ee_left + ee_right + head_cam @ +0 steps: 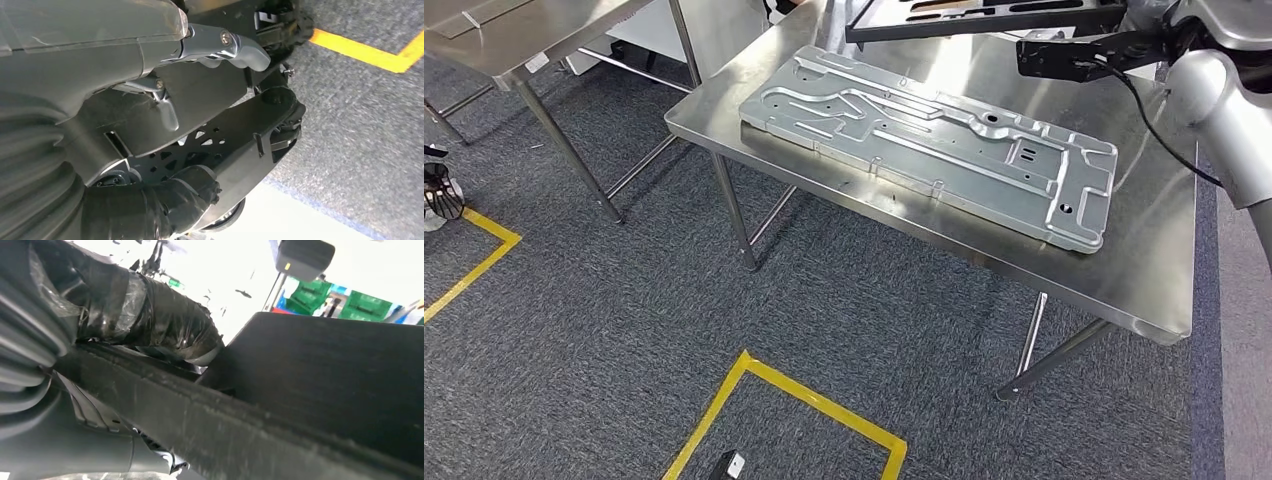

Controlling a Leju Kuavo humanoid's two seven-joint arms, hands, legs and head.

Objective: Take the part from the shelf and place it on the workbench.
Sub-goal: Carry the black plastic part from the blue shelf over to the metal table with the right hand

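Along the near edge of the steel workbench (1144,290) a stamped silver plate (934,140) lies flat — behind it, at the far edge, the right hand (150,320) grasps the black part (984,15). The left hand (150,100) hangs empty, fingers loose.

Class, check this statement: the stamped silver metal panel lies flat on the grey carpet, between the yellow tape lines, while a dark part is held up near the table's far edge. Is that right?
Not quite. The silver metal panel lies flat on the steel workbench, not on the carpet; the head view shows this. The yellow tape lines are on the carpet below, and the dark part is indeed up near the table's far edge.
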